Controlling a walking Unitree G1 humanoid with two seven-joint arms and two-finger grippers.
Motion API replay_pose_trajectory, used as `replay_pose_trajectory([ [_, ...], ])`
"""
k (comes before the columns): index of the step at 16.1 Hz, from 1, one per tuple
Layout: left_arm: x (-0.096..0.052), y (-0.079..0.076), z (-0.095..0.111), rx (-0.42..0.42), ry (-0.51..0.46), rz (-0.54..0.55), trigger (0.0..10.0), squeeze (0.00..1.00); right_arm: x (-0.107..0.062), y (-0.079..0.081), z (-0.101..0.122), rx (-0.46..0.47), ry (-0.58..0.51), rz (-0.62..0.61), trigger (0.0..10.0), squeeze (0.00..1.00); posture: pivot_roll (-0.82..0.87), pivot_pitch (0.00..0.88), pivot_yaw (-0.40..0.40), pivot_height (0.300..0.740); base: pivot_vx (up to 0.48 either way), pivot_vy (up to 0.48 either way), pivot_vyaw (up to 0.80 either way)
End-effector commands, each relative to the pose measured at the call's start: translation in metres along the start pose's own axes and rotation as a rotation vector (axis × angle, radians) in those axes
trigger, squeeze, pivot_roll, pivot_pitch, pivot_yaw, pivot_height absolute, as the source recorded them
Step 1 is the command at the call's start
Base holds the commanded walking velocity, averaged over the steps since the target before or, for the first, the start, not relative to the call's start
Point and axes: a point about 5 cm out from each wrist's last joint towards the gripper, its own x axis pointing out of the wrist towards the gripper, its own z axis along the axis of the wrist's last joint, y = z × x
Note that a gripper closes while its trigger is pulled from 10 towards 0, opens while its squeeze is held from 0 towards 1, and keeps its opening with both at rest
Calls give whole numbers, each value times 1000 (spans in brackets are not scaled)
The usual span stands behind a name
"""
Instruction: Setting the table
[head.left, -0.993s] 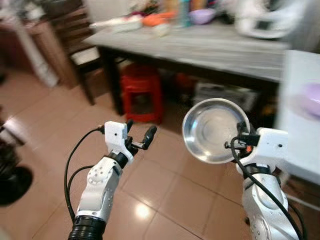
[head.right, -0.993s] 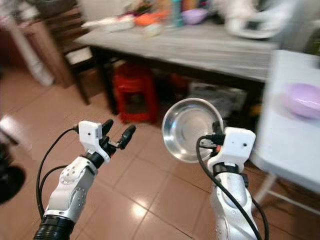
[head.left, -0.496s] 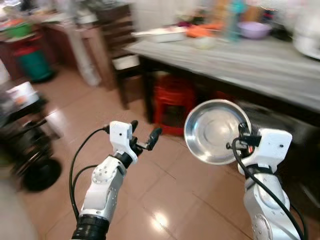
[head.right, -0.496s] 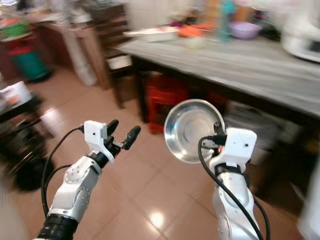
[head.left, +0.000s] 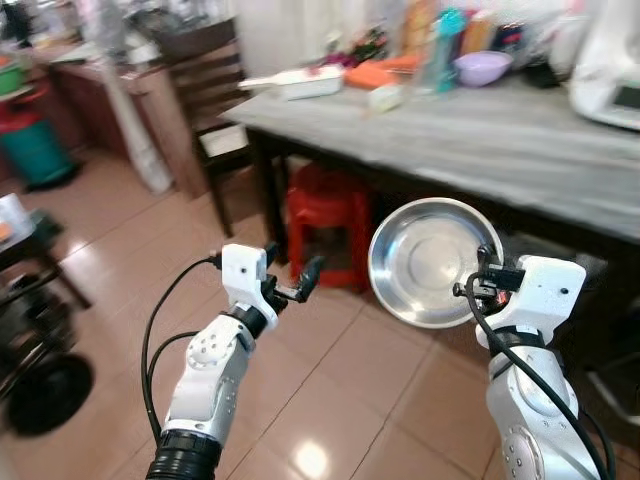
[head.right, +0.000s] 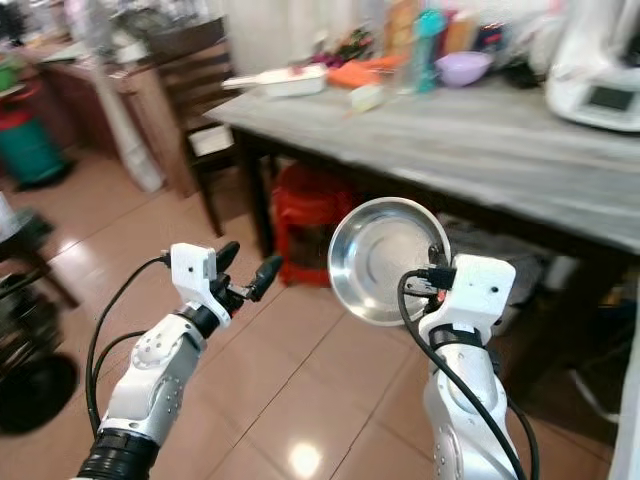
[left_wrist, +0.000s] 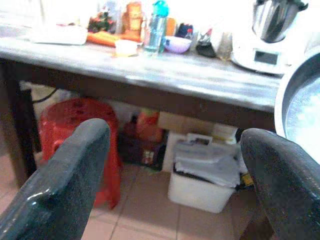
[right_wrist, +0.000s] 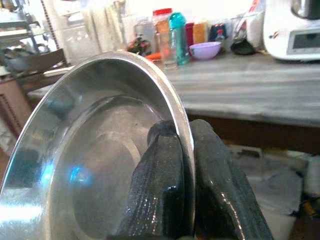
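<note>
My right gripper is shut on the rim of a round steel plate, held upright in the air with its hollow side facing me. In the right wrist view the two black fingers pinch the plate's rim. My left gripper is raised at about the same height to the left, open and empty. A long grey-topped table stands just beyond both grippers, and the plate hangs in front of its near edge.
On the table stand a white tray, bottles, a purple bowl and a white kitchen machine. A red stool and boxes sit under it. A dark wooden chair stands left. Tiled floor lies below.
The camera has swung, so the table now lies straight ahead and closer. Both arms keep their pose, and the plate stays in the right gripper.
</note>
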Motion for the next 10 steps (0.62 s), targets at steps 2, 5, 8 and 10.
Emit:
replay_pose_trajectory([
  [2, -4, 9, 3, 24, 0, 29, 10000, 0, 1, 8, 2, 22, -6, 21, 10000, 0, -181, 10, 57, 740, 324, 0, -453],
  [5, -3, 8, 3, 24, -2, 25, 10000, 0, 1, 8, 2, 21, -7, 22, 10000, 0, -181, 10, 57, 740, 321, 0, 0],
  [8, -2, 8, 3, 25, -2, 20, 10000, 0, 2, 8, 3, 22, -8, 23, 10000, 0, -181, 10, 57, 740, 317, 0, -204],
  [10, -2, 8, 3, 25, -2, 20, 10000, 0, 2, 8, 2, 21, -9, 24, 10000, 0, -183, 1, 56, 740, 321, 0, -538],
])
